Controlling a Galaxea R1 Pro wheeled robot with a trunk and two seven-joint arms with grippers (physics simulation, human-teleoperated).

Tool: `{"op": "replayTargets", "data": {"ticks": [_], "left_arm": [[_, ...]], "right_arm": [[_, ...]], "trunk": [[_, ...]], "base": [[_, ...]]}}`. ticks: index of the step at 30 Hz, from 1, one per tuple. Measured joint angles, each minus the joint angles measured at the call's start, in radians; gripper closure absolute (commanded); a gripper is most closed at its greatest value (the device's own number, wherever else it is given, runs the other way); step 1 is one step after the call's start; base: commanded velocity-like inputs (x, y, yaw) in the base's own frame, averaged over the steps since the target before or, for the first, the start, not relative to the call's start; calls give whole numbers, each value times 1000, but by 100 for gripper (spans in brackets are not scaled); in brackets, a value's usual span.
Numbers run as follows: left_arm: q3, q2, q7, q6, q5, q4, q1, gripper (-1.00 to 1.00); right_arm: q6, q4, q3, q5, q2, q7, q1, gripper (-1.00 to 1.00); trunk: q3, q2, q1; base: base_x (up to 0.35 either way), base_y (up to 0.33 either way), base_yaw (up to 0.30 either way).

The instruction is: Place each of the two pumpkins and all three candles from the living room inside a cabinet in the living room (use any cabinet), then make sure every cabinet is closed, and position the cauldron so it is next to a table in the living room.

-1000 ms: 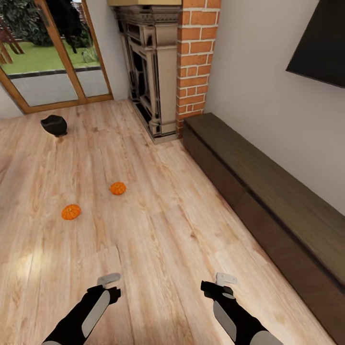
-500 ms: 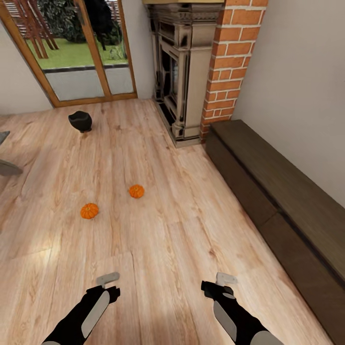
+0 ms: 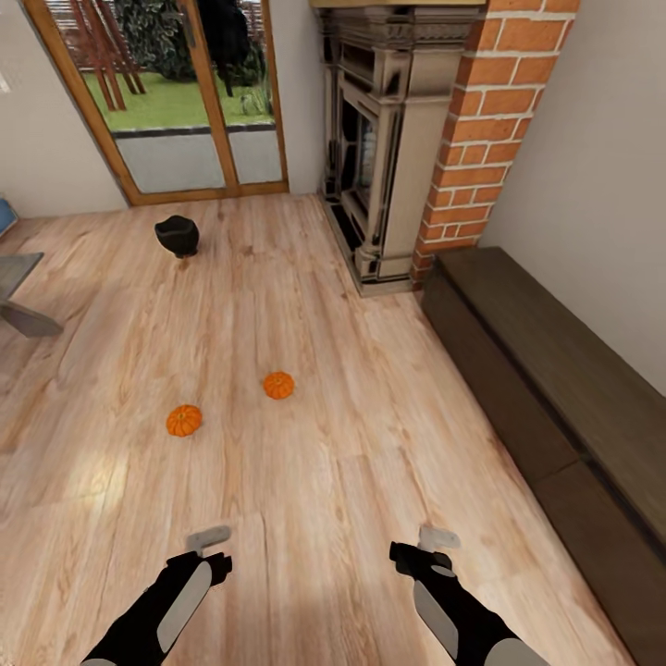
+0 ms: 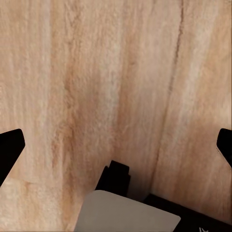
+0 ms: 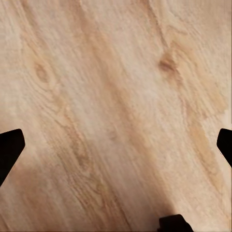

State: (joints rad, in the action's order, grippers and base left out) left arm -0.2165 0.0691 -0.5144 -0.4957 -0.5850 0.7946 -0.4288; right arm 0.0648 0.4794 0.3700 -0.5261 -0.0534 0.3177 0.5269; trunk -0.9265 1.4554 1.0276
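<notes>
Two orange pumpkins lie on the wood floor in the head view, the larger pumpkin (image 3: 184, 420) to the left and the smaller pumpkin (image 3: 278, 385) to its right. The black cauldron (image 3: 178, 236) stands farther off, near the glass door. The long dark-brown cabinet (image 3: 546, 388) runs along the right wall with its drawer fronts shut. My left gripper (image 3: 211, 549) and right gripper (image 3: 428, 548) hang low over bare floor, well short of the pumpkins. In the wrist views the left gripper (image 4: 116, 145) and right gripper (image 5: 116, 145) are open and empty. No candles are in view.
A stone fireplace (image 3: 379, 157) with a brick column (image 3: 481, 129) stands at the back right. A wood-framed glass door (image 3: 176, 102) is at the back. A grey flat corner (image 3: 17, 273) of some furniture juts in at the left edge.
The whole head view has swung, so pumpkins, cauldron, fireplace and cabinet sit further right in the picture, and the grey corner has come into view. Both arms hold the same pose.
</notes>
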Motion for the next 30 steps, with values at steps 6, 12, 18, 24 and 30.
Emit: {"op": "replayTargets", "data": {"ticks": [6, 12, 18, 24, 30], "left_arm": [[0, 0, 0, 0, 0, 0, 0, -100], [0, -1, 0, 0, -1, 0, 0, -100], [-1, -1, 0, 0, -1, 0, 0, -100], [-1, -2, 0, 0, -1, 0, 0, -100], [0, -2, 0, 0, -1, 0, 0, -100]], "right_arm": [[1, 0, 0, 0, -1, 0, 0, -100], [1, 0, 0, -1, -2, 0, 0, -100], [1, 0, 0, -1, -1, 0, 0, -100], [1, 0, 0, -1, -2, 0, 0, -100], [1, 0, 0, -1, -3, 0, 0, -100]], "trunk": [[0, 0, 0], [0, 0, 0], [0, 0, 0], [0, 0, 0], [0, 0, 0]], "base": [[324, 0, 288], [325, 0, 108], [325, 0, 8], [325, 0, 1], [326, 0, 0]]}}
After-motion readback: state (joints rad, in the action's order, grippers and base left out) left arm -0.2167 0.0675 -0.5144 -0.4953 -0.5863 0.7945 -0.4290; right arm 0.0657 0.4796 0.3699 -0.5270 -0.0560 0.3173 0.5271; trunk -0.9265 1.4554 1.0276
